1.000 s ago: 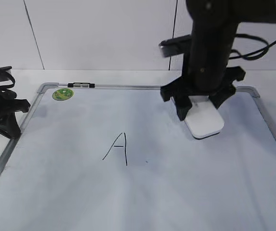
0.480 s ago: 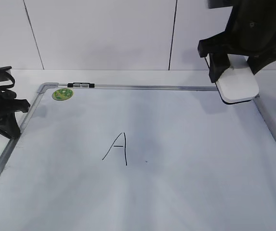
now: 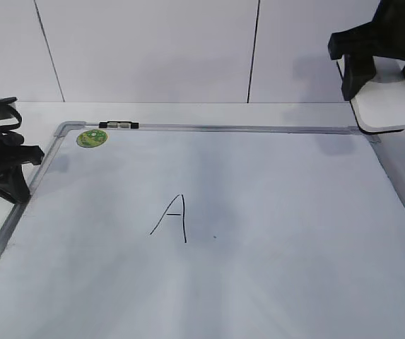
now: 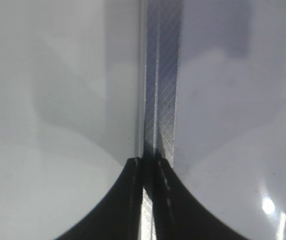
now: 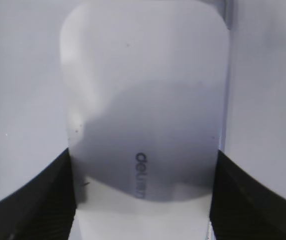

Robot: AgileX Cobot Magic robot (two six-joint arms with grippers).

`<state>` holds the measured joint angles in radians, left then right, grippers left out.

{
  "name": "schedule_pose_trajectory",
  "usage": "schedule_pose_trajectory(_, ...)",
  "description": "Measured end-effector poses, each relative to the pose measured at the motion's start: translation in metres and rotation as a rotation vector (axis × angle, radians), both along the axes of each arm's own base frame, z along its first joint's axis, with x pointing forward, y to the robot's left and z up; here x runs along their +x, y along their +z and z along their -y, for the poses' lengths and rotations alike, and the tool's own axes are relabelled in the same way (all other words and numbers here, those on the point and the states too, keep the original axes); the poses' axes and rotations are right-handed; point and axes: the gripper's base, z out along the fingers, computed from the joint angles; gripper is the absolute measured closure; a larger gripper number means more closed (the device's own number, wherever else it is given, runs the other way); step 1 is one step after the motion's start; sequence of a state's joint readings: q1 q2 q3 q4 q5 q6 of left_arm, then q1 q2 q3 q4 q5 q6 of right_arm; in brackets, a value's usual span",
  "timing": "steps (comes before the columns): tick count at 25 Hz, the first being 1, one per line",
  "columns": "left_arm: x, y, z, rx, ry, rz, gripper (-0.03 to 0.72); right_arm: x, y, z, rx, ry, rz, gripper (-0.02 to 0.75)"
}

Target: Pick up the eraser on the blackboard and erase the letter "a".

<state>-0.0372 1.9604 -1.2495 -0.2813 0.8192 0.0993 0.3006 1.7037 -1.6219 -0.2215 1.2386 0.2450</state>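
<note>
My right gripper (image 3: 380, 83) is shut on the white eraser (image 3: 384, 109) and holds it in the air above the blackboard's far right corner. In the right wrist view the eraser (image 5: 145, 100) fills the frame between the black fingers (image 5: 143, 200), grey lettering up. The blackboard (image 3: 273, 205) lies flat. No lowercase "a" shows on it; only a capital "A" (image 3: 172, 219) and a tiny dot (image 3: 215, 238) show. My left gripper (image 3: 4, 166) is shut and empty over the board's left frame (image 4: 160, 75), fingertips (image 4: 148, 165) together.
A round green sticker (image 3: 92, 138) marks the board's far left corner. A small black-and-silver clip (image 3: 119, 125) sits on the far frame beside it. A white panelled wall stands behind the table.
My right gripper has lifted the eraser off the board's right part and carried it up and to the right, to above the far right corner. The left arm has not moved.
</note>
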Motion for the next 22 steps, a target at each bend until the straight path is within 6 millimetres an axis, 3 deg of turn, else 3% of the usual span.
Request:
schedule_pose_trajectory(13,0.0,0.0,0.0,-0.006,0.003,0.0,0.659,0.003,0.006,0.022,-0.089,-0.045,0.033,0.206)
schedule_pose_trajectory(22,0.0,0.0,0.001,-0.013,0.006,0.0,0.656,0.003,0.006,0.024,-0.115,-0.048,0.041,0.206)
